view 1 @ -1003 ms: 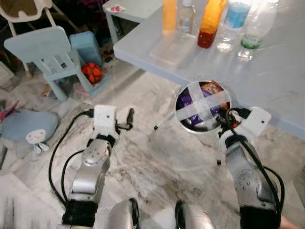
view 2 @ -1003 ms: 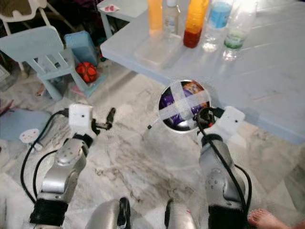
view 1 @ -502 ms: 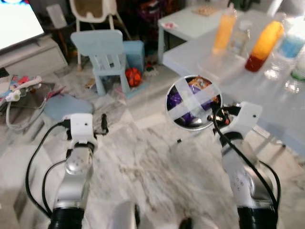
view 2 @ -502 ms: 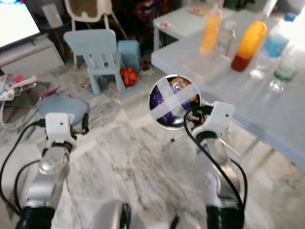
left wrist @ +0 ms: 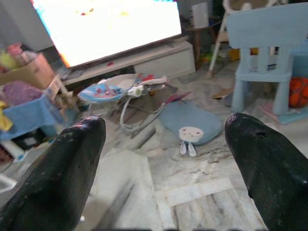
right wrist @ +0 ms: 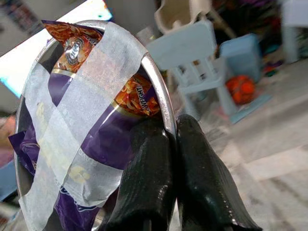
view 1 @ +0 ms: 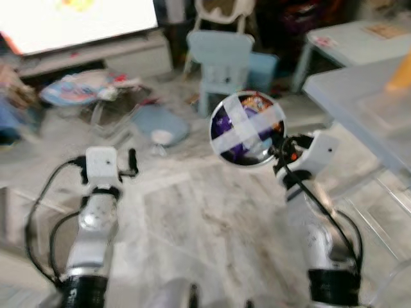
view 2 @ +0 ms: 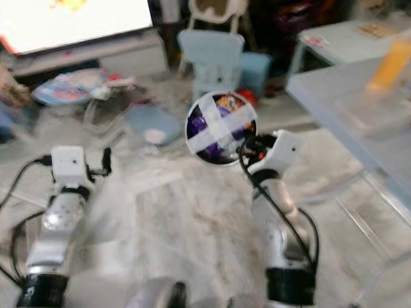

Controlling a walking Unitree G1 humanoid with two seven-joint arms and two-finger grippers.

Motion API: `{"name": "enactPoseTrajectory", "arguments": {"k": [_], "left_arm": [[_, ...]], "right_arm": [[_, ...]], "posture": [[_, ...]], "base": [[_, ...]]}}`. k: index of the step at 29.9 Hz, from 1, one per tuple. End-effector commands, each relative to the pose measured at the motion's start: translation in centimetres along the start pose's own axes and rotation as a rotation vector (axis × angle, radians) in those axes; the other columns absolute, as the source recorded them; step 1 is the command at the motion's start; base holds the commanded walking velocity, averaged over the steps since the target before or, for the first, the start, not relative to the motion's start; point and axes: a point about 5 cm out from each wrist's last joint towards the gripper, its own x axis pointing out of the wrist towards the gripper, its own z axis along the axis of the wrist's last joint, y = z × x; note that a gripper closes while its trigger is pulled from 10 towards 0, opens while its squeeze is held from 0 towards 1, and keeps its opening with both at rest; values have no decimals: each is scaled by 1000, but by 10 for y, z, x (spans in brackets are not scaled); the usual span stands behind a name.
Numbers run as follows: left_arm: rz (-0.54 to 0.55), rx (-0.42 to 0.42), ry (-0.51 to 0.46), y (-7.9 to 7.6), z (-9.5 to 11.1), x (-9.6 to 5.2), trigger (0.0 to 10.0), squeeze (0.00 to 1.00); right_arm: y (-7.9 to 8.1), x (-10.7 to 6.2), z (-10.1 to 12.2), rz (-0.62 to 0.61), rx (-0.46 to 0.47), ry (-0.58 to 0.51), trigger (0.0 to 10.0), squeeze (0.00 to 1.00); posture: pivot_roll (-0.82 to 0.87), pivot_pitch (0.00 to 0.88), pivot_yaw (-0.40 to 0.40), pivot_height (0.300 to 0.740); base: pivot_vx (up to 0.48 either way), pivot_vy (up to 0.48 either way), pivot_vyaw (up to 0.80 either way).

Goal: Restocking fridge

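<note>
One taped bowl (view 1: pixel 247 129), mouth facing the camera, pinched at its rim.

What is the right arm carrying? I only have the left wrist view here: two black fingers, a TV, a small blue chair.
Observer: A round metal bowl of purple snack packets, sealed with a cross of white tape.
Operator: How is it held?
Observer: The right gripper pinches the bowl's rim, one finger inside, one outside.
Operator: Anything beside the robot?
Observer: A pale blue table stands on its right, with an orange bottle on it.
Operator: And the left gripper?
Observer: Open, holding nothing, raised above the marble floor.
</note>
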Motion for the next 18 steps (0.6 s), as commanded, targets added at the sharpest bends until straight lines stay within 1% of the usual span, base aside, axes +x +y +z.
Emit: {"name": "enactPoseTrajectory", "arguments": {"k": [1, 2, 4, 8, 9, 14, 18], "left_arm": [[11, 11, 40, 8, -7, -4, 10000, 0], [4, 1, 53, 6, -10, -8, 10000, 0], [11, 6, 72, 5, -15, -14, 10000, 0], [13, 2, 82, 3, -19, -18, 10000, 0], [7, 2, 87, 1, -20, -20, 10000, 0], [3, 4, 85, -1, -19, -19, 10000, 0], [11, 4, 76, 3, -16, -18, 10000, 0]], "right_arm": [[18, 4, 2, 82, 23, -5, 10000, 0], [18, 3, -1, 92, 21, 6, 10000, 0], [16, 0, -5, 88, 29, 20, 10000, 0], [11, -2, -7, 80, 28, 31, 10000, 0], [7, -3, -7, 70, 28, 38, 10000, 0], [4, -3, -8, 73, 27, 45, 10000, 0], [3, -4, -10, 73, 26, 57, 10000, 0]], "posture": [[62, 64, 82, 740], [65, 60, 81, 740], [67, 58, 80, 740], [65, 58, 76, 740], [63, 61, 75, 740], [61, 67, 70, 740], [62, 66, 70, 740]], "base": [[0, 0, 800], [0, 0, 800], [0, 0, 800], [0, 0, 800], [0, 0, 800], [0, 0, 800], [0, 0, 800]]}}
